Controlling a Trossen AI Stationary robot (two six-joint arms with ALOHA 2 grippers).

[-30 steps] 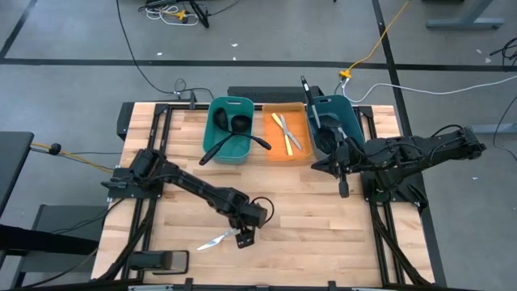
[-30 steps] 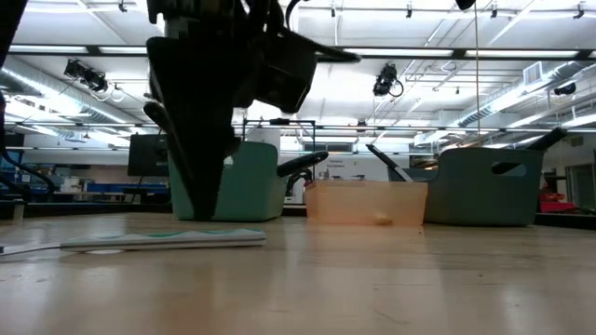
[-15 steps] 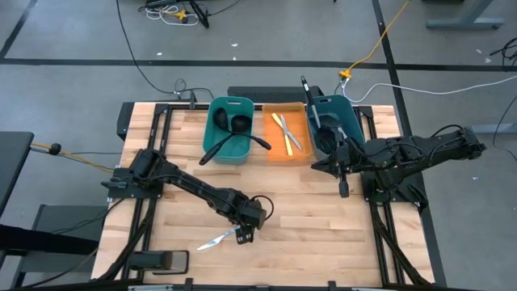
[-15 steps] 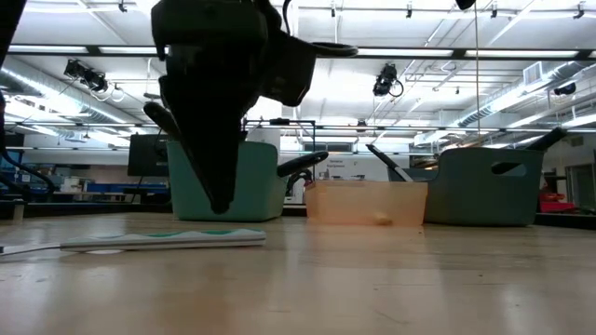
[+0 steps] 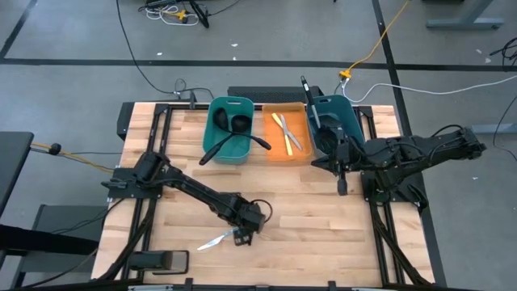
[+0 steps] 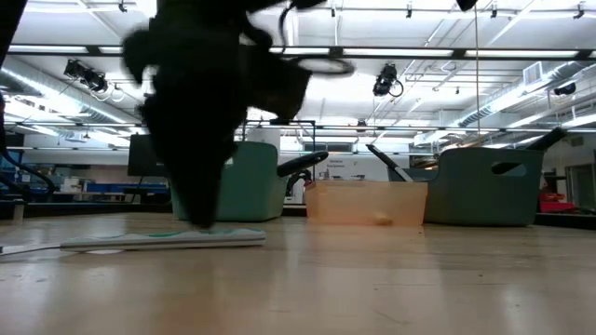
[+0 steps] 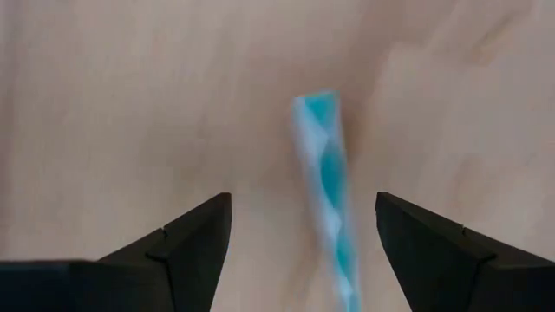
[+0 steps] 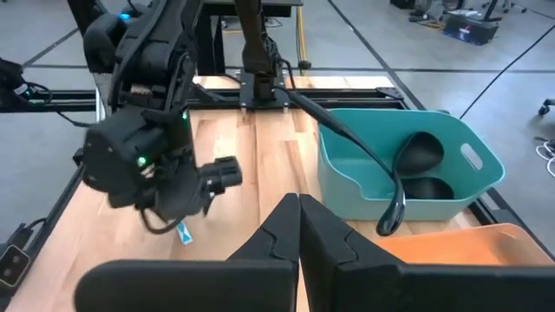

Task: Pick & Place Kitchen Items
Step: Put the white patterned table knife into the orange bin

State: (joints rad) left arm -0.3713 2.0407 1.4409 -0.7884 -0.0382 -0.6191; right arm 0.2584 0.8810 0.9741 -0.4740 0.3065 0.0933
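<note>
Left gripper hung low over the near-centre of the wooden table, fingers spread wide and straddling the handle end of a slim light-blue-handled knife, which lay flat on the boards with its blade pointing left; the knife's teal-and-white handle sat between the fingers without touching either, probably lined up so for a pinch across the handle. Right gripper waited well apart at the right side of the table, just near of the bins, fingers pressed together and holding nothing. At the far edge stood three containers in a row. Left teal plastic bin held black ladles and spoons, with one long black handle leaning out over its right wall. Orange tray in the middle held two pale-handled knives, crossed. Right teal plastic bin held black utensils as well, a black spatula handle sticking up past its far rim; rest of its contents hidden by the right arm. Judged from this sorting, the lone knife likely belonged in the tray.
</note>
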